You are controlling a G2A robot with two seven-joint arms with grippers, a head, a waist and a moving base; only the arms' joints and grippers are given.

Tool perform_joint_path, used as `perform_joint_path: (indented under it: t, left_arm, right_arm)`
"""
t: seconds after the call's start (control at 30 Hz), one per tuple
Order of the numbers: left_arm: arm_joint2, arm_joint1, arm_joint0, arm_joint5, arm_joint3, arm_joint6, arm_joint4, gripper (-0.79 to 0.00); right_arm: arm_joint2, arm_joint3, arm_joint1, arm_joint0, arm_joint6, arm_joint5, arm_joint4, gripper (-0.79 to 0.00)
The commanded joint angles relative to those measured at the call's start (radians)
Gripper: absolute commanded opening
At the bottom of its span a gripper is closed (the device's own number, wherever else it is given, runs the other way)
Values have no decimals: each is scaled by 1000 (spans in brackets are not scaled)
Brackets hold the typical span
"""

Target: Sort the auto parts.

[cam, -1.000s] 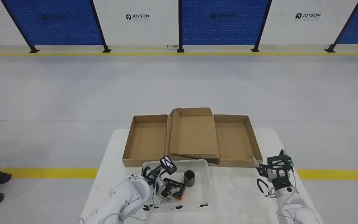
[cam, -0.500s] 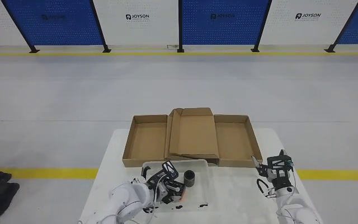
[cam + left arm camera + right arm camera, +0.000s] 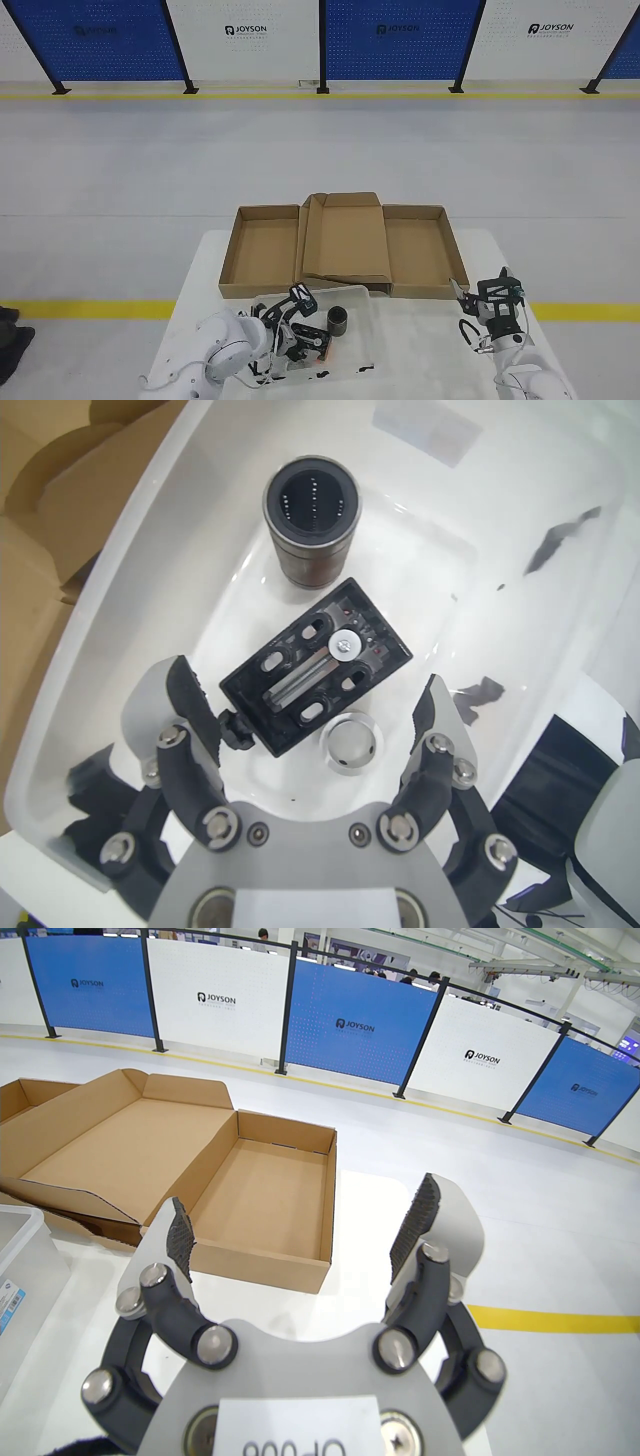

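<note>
Evidently sorting has barely begun. On the counter [image 3: 420, 340], no part yet lies in the cardboard box [image 3: 262, 250]. The white bin [image 3: 125, 550] just before it holds a linear bearing [image 3: 312, 530] standing on end, a black slotted block [image 3: 317, 667] and a small aluminium collar [image 3: 350, 745]. The left jaws hang released above block and collar. The right jaws, also released, sit well apart from the bin.

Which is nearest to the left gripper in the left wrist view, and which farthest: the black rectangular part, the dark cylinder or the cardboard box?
1. The black rectangular part, in the white bin, between the jaws of the open left gripper.
2. The dark cylinder, standing just beyond it in the bin.
3. The cardboard box, outside the bin wall.
</note>
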Motion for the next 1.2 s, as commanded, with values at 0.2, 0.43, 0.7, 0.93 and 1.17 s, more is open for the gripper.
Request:
perform_joint_path:
  t: [0.2,0.43,0.7,0.93,1.17]
  left_arm:
    - [59,-12,-67,-3,91,-22,-14,0]
    - [84,-18,-108,-8,154,-2,-10,0]
    - [126,-26,-122,18,185,61,61,-332]
    - [130,-25,-107,46,150,106,109,-785]
    - [105,-9,-47,46,38,116,169,-785]
  right_arm:
    - [0,0,0,0,0,0,0,0]
    - [0,0,0,0,0,0,0,0]
    - [0,0,0,0,0,0,0,0]
    - [0,0,0,0,0,0,0,0]
    - [0,0,0,0,0,0,0,0]
